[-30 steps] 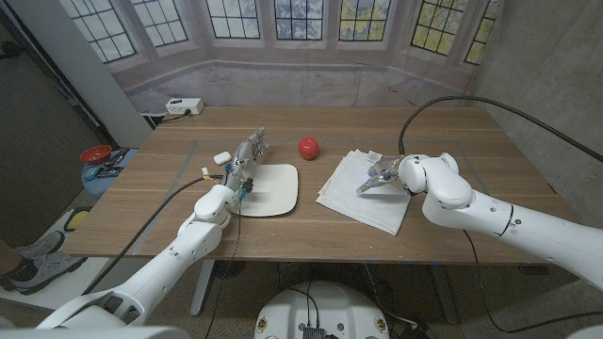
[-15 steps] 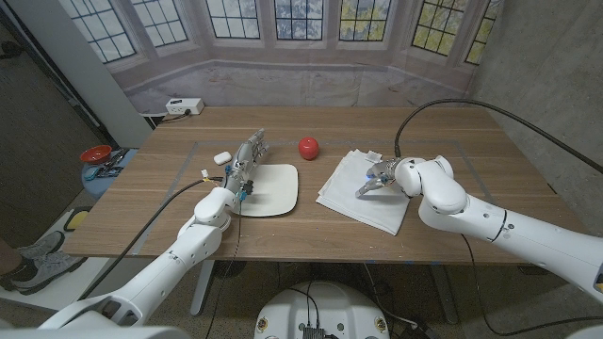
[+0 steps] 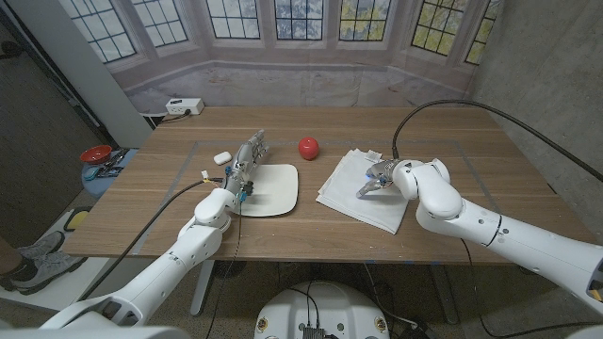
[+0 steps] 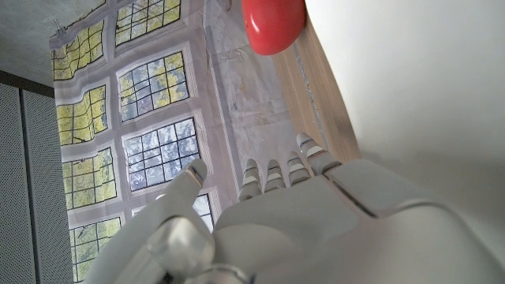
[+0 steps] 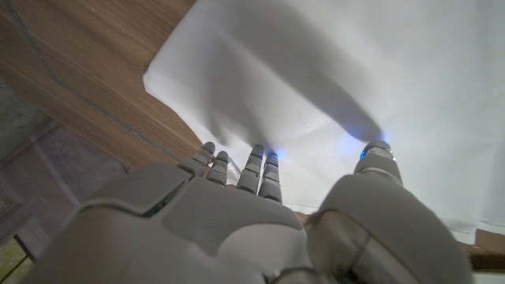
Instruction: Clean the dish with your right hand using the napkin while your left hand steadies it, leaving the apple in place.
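R. arm's elbow and forearm have swung inward, toward picture left, over the last second; right hand (image 3: 379, 176) barely shifted, fingers (image 5: 263, 170) down on the napkin (image 3: 363, 188).

Your right hand (image 5: 237, 229) sits over the napkin (image 5: 347, 87), seen from behind the knuckles. Fingers (image 5: 260, 170) are spread and extended, tips down on the white cloth; the thumb tip at about 2 o'clock from the palm is on the cloth too. Nothing is pinched or gathered. Blue glow at two fingertips. The napkin runs from 12 to 3 o'clock of the hand, with soft folds and the thumb's shadow through the middle. Its corner ends at roughly 11 o'clock, bare wooden surface (image 5: 71, 71) beyond it from 9 to 11 o'clock.
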Controlling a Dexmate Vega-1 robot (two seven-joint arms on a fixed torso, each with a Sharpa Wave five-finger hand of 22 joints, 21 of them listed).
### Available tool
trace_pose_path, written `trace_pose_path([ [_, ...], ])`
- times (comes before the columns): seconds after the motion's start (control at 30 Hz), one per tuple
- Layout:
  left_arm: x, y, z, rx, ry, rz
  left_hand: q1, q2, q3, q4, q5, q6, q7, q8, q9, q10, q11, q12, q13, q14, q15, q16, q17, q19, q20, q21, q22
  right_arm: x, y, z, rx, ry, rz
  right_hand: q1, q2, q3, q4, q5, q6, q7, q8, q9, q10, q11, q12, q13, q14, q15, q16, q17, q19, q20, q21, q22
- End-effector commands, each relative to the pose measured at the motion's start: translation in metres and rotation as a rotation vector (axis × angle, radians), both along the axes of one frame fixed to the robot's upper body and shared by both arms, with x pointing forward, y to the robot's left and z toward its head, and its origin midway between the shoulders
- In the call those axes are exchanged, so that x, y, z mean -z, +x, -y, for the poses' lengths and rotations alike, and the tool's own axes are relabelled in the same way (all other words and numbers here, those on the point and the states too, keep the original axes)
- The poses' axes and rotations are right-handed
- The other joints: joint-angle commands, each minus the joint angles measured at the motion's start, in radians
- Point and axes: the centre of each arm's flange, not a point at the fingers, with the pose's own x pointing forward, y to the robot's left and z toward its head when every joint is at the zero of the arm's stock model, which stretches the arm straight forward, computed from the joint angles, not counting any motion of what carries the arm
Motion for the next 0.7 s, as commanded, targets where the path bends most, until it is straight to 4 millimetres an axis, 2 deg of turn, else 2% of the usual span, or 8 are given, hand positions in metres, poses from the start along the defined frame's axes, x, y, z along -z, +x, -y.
trace_pose_path([
  [0.03,-0.001,0.003,0.0,0.007,0.006,0.0,0.012,0.0,0.003,-0.006,-0.005,0.011,-0.003,-0.001,0.003,0.008,0.0,0.001,0.003,0.005,0.004,0.001,0.001,0.007,0.002,0.002,0.001,0.004,0.0,-0.005,0.001,-0.045,0.042,0.015,-0.002,0.0,-0.01,0.008,0.017,0.002,0.005,0.004,0.014,0.0,0.007,0.004,0.01,-0.005,0.007,0.003,0.006,0.001,0.007,0.003],
  [0.7,0.005,-0.001,0.001,0.006,0.01,-0.011,0.016,0.001,0.003,-0.01,-0.004,0.018,-0.003,0.0,0.003,0.009,-0.001,0.0,0.004,0.005,0.005,0.0,0.0,0.007,0.003,0.001,0.001,0.026,-0.004,-0.014,-0.008,-0.079,0.101,0.05,0.003,0.013,-0.021,0.024,0.069,0.006,0.017,0.005,0.062,0.012,0.016,0.009,0.059,-0.023,0.02,0.003,0.041,0.002,0.011,0.003],
])
